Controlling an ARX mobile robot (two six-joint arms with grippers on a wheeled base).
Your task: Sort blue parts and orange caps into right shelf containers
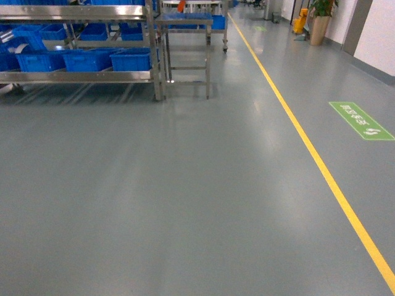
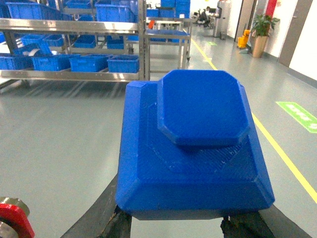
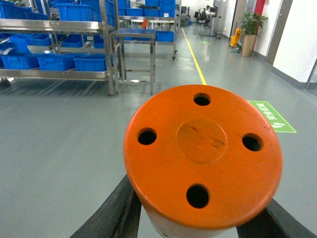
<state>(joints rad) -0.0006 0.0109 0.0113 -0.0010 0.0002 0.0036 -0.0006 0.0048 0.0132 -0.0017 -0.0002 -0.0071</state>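
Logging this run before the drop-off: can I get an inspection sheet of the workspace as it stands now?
Surface: grey floor, bare ahead, yellow line along the right.
Job's things: blue part held in the left tool; orange cap, four holes, held in the right tool; shelf far left with blue containers.
Clutter: nothing seen on the floor.
Grippers: left tool shut on the blue part; right tool shut on the orange cap.
Cables: nothing seen.
Surroundings: steel table beside the shelf, green floor sign, potted plant.
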